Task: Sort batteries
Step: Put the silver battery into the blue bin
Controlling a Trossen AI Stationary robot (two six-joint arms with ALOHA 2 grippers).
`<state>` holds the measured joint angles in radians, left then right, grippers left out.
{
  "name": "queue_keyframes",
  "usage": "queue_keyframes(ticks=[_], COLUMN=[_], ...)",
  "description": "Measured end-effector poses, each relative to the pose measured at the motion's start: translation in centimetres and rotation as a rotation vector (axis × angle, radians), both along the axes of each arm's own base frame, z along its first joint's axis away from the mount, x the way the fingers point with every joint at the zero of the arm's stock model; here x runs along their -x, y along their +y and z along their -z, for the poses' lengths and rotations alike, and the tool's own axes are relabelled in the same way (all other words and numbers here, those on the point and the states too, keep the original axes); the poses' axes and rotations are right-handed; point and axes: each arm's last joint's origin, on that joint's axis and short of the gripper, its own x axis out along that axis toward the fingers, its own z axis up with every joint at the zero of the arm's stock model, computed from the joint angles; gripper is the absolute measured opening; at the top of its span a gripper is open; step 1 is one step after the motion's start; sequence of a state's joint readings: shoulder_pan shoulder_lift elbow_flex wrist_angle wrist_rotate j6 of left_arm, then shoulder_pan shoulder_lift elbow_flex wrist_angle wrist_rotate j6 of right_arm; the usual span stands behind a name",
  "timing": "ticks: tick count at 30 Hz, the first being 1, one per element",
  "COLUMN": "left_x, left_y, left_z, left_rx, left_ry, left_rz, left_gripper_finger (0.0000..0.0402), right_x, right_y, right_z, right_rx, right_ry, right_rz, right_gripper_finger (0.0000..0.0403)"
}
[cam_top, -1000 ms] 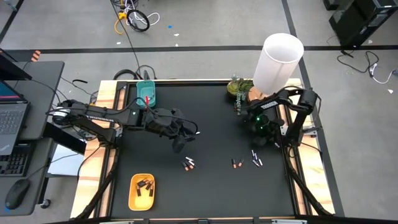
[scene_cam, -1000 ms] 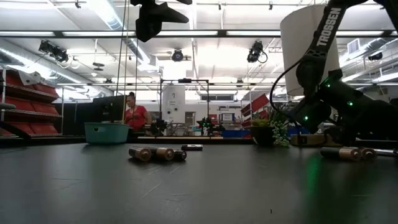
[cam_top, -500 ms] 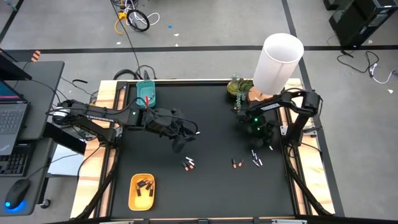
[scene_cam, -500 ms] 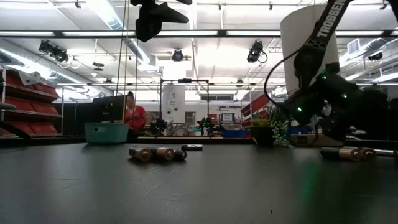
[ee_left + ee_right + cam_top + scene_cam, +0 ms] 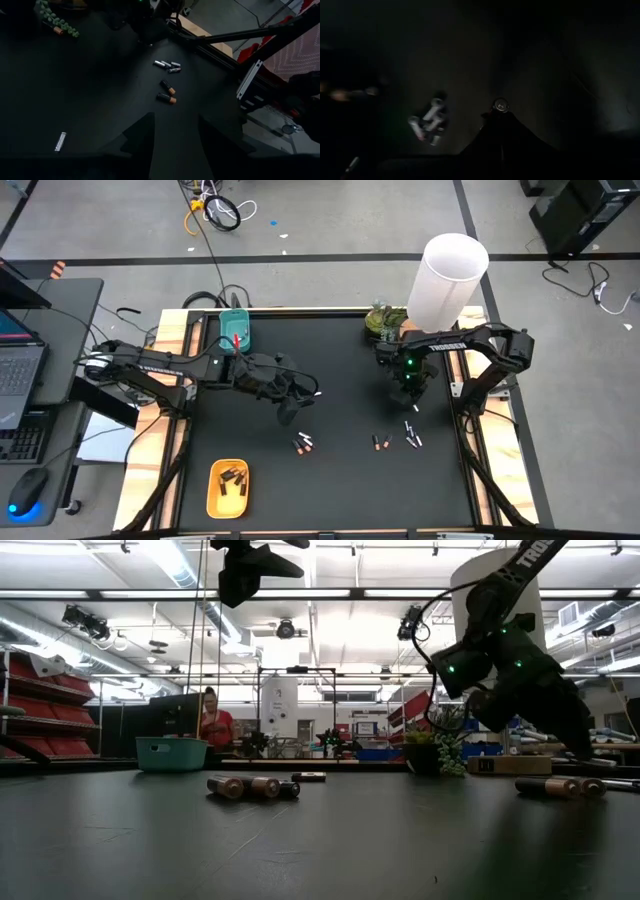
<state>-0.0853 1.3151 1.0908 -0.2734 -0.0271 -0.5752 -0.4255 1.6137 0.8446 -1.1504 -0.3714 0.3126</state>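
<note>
Batteries lie on the black mat: a pair at the middle, two dark ones with orange ends, and a pale cluster toward the right. My right gripper hangs above that cluster, shut on one pale battery. My left gripper waits high over the mat's middle, open, with nothing between its fingers. The yellow tray holds several dark batteries. The teal tray stands at the far left. My right gripper pinches a pale battery between its two fingers at their free ends. Only the battery's round silvery end shows past the tips. The fingers slant down from above. The battery is lifted clear of the mat.
A tall white cylinder and a small green plant stand at the far right corner, close behind my right arm. Wooden rails border the mat. Batteries lie on the mat between the yellow tray and the right cluster.
My right gripper has risen off the mat by the pale cluster and swung toward the table's left and far side, tipping less steeply. The pale battery has come up with it, clear of the mat. My left arm has kept still.
</note>
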Motion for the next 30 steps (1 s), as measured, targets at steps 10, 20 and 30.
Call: queue_keyframes(ticks=[10, 20, 30], left_x=[0.0, 0.1, 1.7], left_y=[0.1, 0.7, 0.8], left_z=[0.0, 0.2, 2.8], left_rx=[0.014, -0.031, 0.084], left_ry=[-0.001, 0.008, -0.015], left_rz=[-0.054, -0.238, -0.373], left_gripper_finger=[0.0167, 0.0167, 0.0167], right_x=[-3.7, -8.2, -10.4], right_y=[-1.0, -2.6, -2.4], right_z=[-5.2, -11.0, -13.6], right_rx=[0.105, 0.199, 0.208], right_ry=[-0.312, -0.763, -1.001], right_rz=[0.062, 0.190, 0.211], right_gripper_finger=[0.0000, 0.0000, 0.0000])
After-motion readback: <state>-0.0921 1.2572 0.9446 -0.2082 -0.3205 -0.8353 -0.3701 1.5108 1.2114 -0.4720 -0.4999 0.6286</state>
